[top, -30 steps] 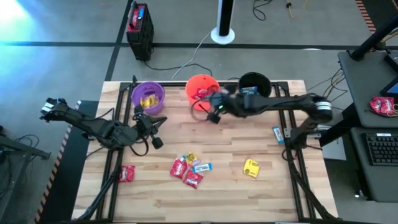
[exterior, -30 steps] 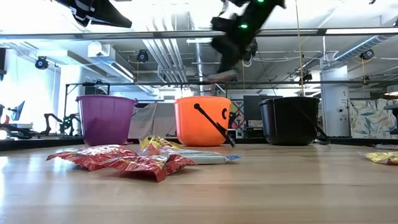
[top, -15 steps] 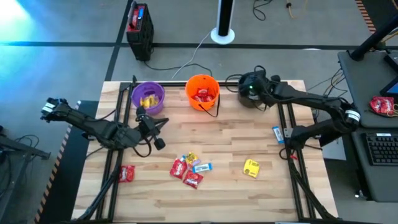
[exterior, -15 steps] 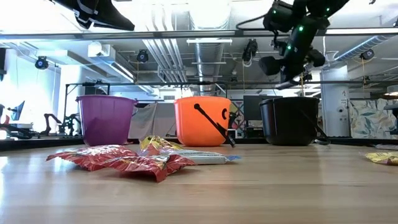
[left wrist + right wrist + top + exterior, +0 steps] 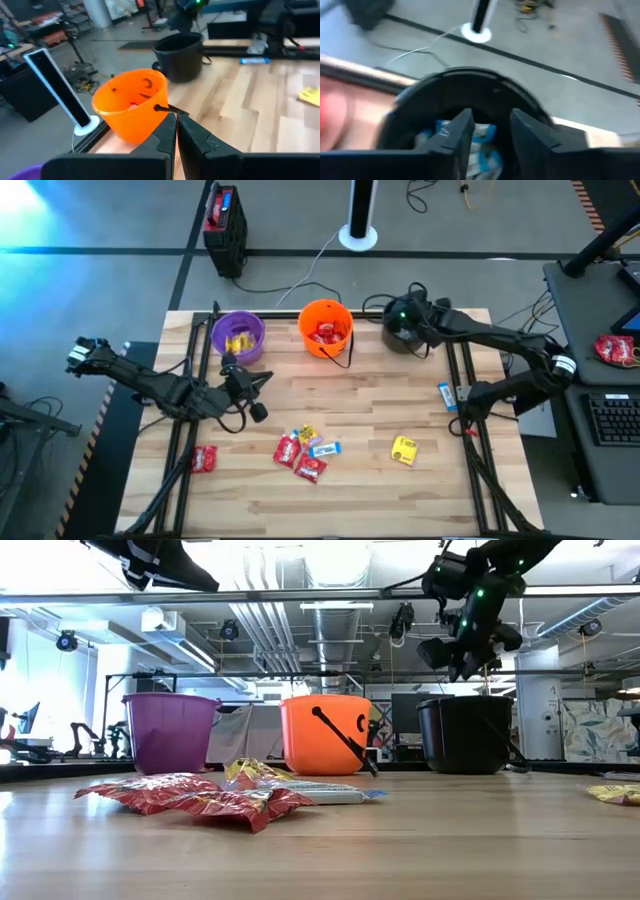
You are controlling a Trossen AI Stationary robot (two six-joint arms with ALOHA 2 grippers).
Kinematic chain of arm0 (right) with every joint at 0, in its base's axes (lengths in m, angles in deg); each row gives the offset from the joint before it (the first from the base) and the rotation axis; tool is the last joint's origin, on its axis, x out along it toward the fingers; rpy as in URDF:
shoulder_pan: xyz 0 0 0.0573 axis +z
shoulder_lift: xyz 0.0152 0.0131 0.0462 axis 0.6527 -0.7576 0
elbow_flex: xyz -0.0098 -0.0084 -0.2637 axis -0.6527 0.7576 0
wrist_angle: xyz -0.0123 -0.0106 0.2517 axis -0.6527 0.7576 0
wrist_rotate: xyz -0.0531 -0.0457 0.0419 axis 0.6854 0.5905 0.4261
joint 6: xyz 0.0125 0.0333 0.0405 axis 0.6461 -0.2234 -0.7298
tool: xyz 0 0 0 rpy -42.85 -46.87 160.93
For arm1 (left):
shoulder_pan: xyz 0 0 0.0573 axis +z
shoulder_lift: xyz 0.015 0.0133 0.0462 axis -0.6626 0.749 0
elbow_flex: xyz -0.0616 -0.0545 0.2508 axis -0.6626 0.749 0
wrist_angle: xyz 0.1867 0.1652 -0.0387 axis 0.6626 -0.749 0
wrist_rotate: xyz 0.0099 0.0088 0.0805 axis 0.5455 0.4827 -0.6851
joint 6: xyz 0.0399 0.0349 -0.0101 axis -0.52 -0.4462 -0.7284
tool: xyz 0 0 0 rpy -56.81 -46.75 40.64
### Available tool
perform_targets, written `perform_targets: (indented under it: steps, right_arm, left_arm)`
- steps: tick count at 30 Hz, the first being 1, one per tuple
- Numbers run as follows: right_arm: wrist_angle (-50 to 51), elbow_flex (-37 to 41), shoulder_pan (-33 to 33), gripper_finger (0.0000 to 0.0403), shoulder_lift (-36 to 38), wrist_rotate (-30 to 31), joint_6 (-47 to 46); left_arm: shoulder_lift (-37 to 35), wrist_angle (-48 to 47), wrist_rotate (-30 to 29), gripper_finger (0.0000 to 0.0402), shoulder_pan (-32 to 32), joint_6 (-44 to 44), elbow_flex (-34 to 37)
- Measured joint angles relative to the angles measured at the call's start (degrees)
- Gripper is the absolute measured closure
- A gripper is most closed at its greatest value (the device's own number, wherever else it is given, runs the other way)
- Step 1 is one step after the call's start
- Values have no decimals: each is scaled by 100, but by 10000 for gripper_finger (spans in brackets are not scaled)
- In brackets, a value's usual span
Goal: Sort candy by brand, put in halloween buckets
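Three buckets stand in a row at the table's far edge: purple, orange with red candy inside, and black. My right gripper hangs open above the black bucket, where blue-and-white candy lies inside. My left gripper is shut and holds nothing; it hovers above the table left of centre, pointing toward the orange bucket. Loose candy lies on the wood: a red packet, a mixed cluster, a yellow packet and a blue one.
Yellow candy lies in the purple bucket. The orange bucket's thin black handle hangs down its near side. Black frame rails run along the table's left and right sides. Bare wood lies between the buckets and the candy cluster.
My right gripper has swung from above the orange bucket toward the table's right, stopped over the black bucket and rolled at the wrist. A small pale packet seen at its fingertips in the low view no longer shows there.
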Motion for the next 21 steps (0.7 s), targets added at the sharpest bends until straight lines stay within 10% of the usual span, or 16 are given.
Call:
perform_targets:
  steps: [10, 21]
  right_arm:
    - [-257, 8, 1432, 247, 548, -1176, 544]
    - [-250, 396, 3901, 265, 810, -922, -77]
  left_arm:
    - [118, -373, 2668, 402, -34, 544, 0]
    - [1060, -181, 3145, 402, -234, 1054, 0]
